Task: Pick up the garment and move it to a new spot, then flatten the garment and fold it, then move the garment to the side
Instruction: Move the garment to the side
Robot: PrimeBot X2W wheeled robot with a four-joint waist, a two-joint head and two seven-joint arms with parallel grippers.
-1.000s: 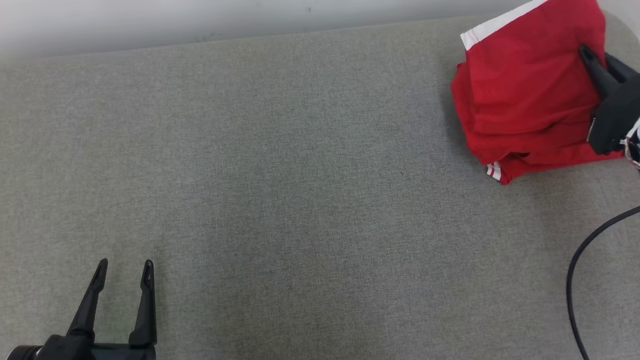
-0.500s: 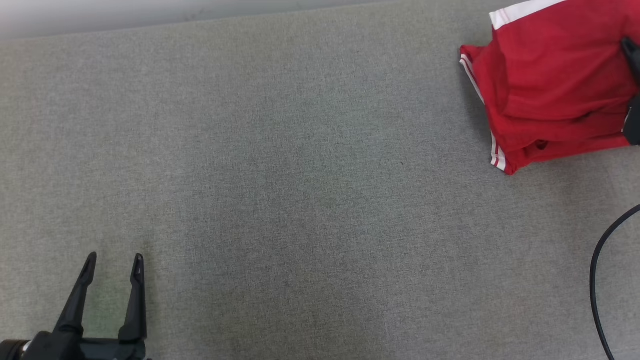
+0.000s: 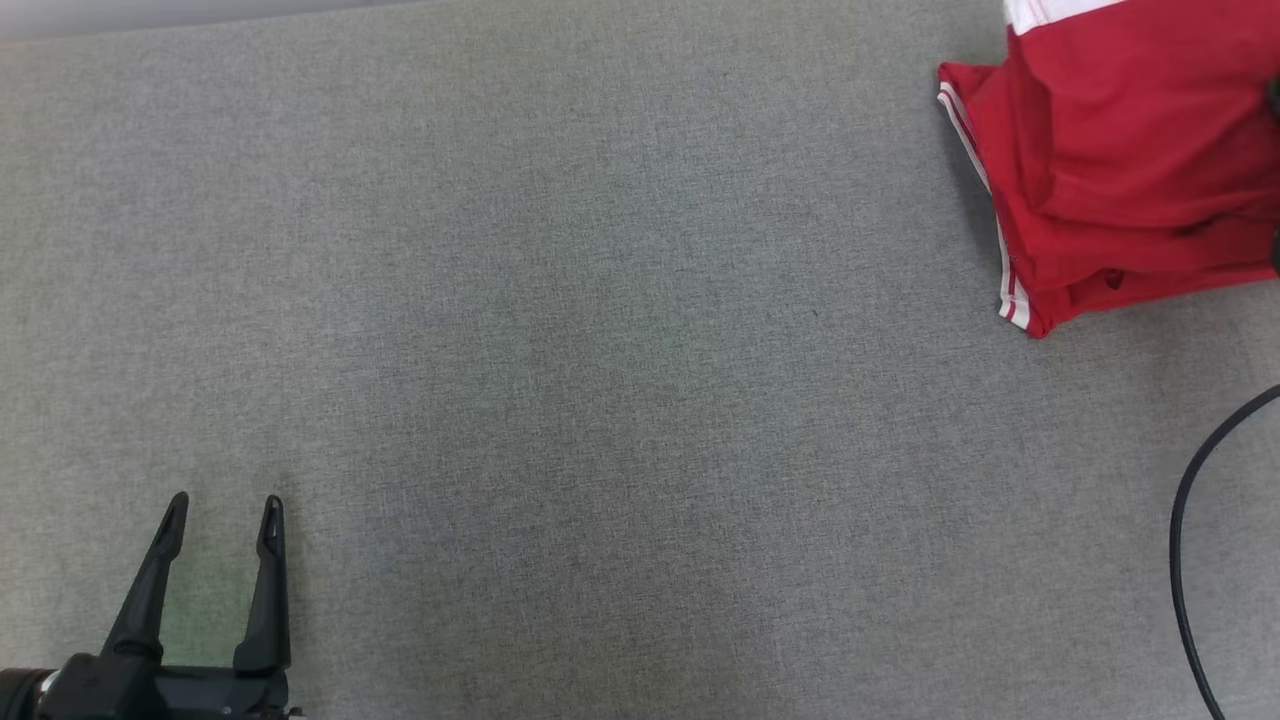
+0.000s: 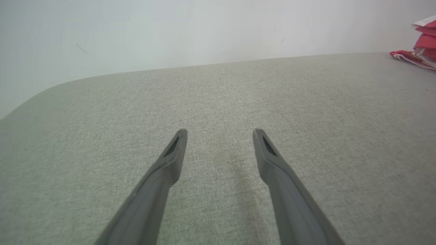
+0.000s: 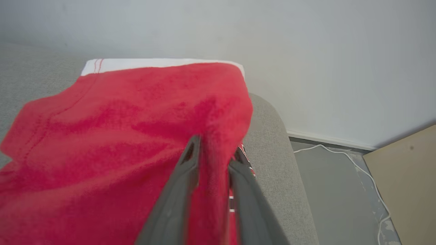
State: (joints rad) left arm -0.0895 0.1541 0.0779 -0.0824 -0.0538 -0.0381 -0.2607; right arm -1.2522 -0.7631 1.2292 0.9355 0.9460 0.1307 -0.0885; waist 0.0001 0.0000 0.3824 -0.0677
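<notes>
Grey cloth-covered table (image 3: 600, 350), pale wall (image 4: 170, 30) behind its far edge.

Right claw (image 5: 216, 146): fingers close together, narrow gap, ridge of red cloth standing between them. Firm pinch or slack: cannot tell. That ridge part of garment (image 5: 129, 115), red with white trim, folded into a thick bundle, resting at far right corner of table. Rounded table corner just beside the bundle; floor (image 5: 327, 190) directly past it.

Left claw (image 3: 226, 500): fully spread, empty, low over near left corner, well apart from garment. Dark cable (image 3: 1185, 520) looping across near right edge.

Judged stage: last step, placing to the side, nearly done.

Risks:
- Slide-off over right edge, if let go with bundle weight hanging past the corner.
- Top layer dragged open on withdrawal, if cloth snagged on a fingertip; fold lost.
- Bundle springing loose once unpinched; layers thick, uneven.
- Cable catching the bundle's near hem during retreat.

Remedy: lift straight out along fingers, no sideways pull.
</notes>
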